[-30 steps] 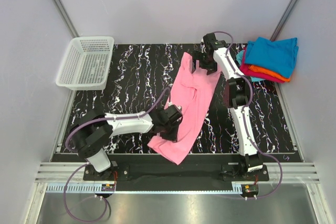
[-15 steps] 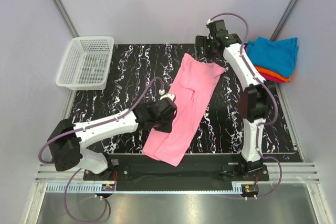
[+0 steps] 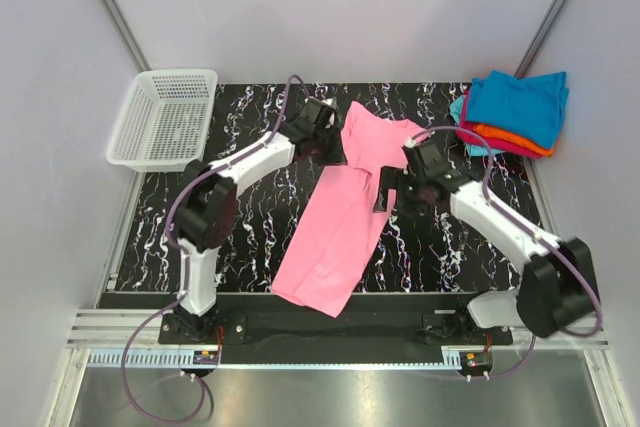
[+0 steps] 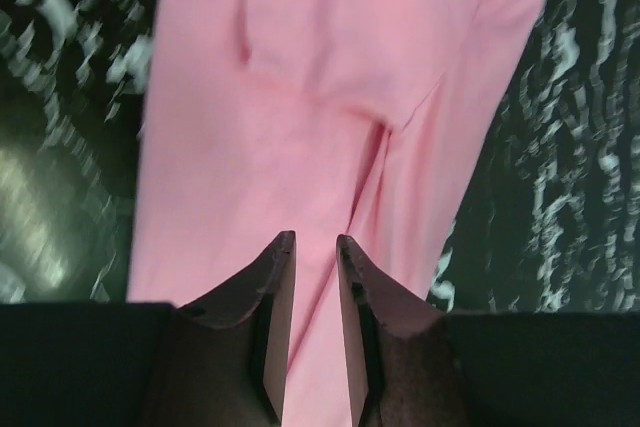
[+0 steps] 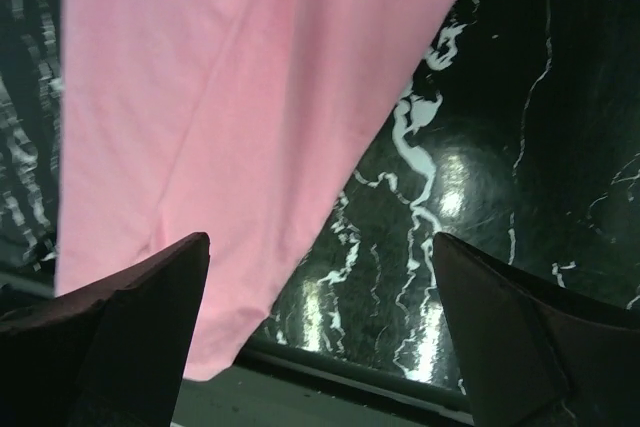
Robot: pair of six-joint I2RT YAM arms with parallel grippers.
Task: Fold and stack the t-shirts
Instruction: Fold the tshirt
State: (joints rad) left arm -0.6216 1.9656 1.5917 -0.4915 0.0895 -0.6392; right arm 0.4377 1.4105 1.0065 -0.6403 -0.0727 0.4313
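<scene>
Pink shirt (image 3: 345, 217) lies as a long slanted strip mid-worktop (image 3: 260, 237), stack (image 3: 510, 112) far right; left hand (image 4: 315, 239) at its far edge, barely parted and empty, right hand (image 5: 320, 237) spread wide, so I'd pinch both corners evenly before folding.

Left fingers (image 4: 275, 327) reached the t-shirt's (image 3: 345, 217) far end; right fingers (image 5: 140, 327) came nearer.

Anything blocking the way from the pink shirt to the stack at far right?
No loose thing: only bare table lies between the pink shirt and the stack. The open right gripper sits at the shirt's right edge on that side.
</scene>
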